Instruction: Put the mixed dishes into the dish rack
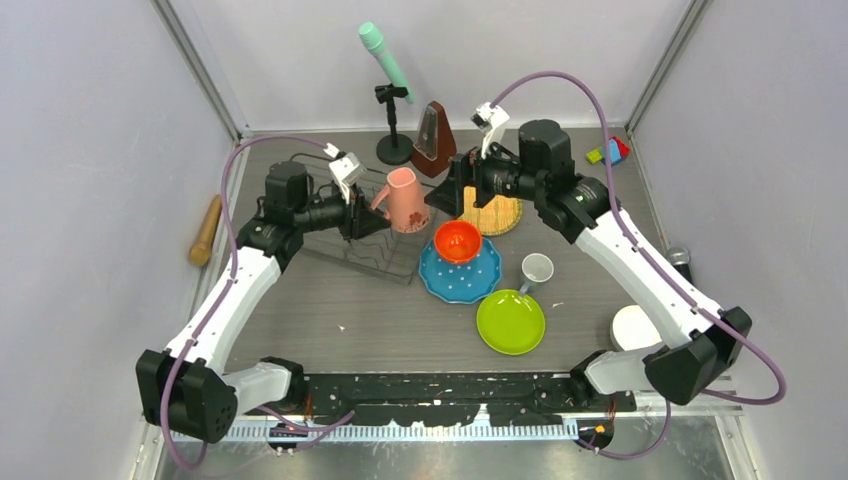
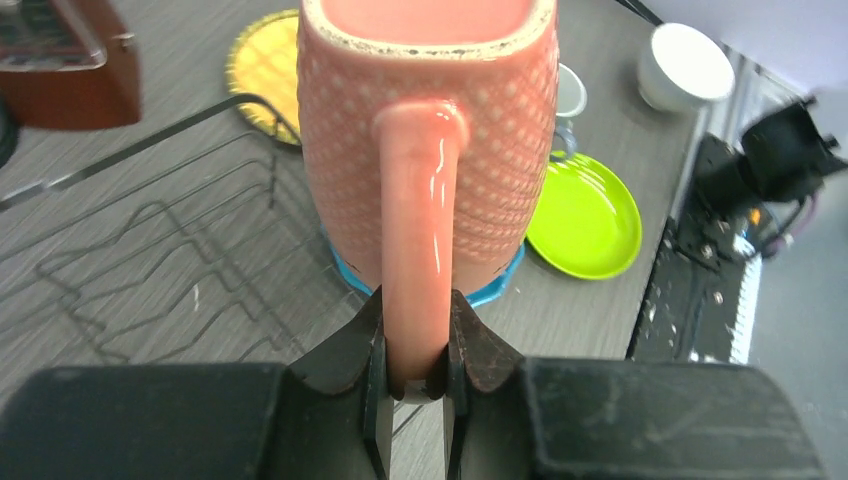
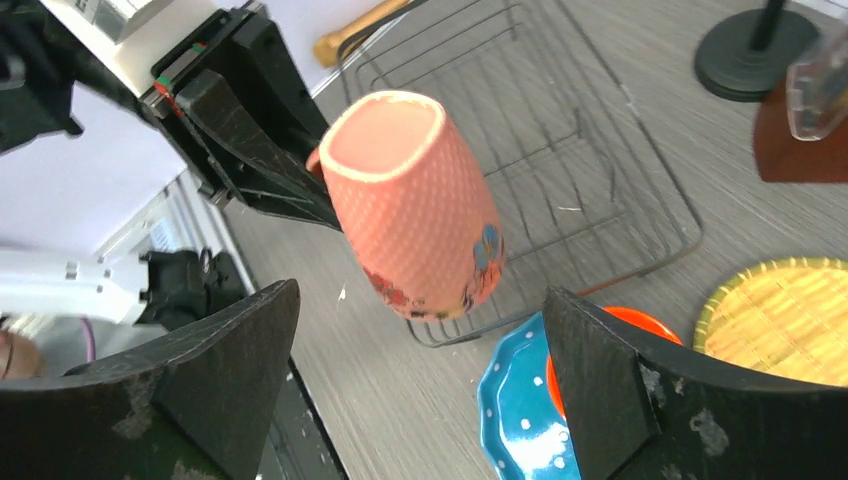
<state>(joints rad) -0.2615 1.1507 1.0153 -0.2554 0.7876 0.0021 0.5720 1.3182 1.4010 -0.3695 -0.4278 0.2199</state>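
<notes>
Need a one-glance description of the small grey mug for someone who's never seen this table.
Find the blue white-dotted scalloped plate near the middle of the table, with the orange bowl on it. Just right of it, beyond the lime-green plate, sits the small grey mug. It is the only mug on the table; the pinkish-tan mug is held up by the left gripper.

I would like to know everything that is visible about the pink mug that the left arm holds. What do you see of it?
The pinkish-tan mug looks like glazed ceramic. It has a raised dotted texture, a rounded-square mouth with a speckled rim, one glossy handle and a small coloured picture near its base. It seems empty. It hangs tilted in the air over the edge of the dish rack and touches no other dish. Only the left tool touches it, shut on the handle.
</notes>
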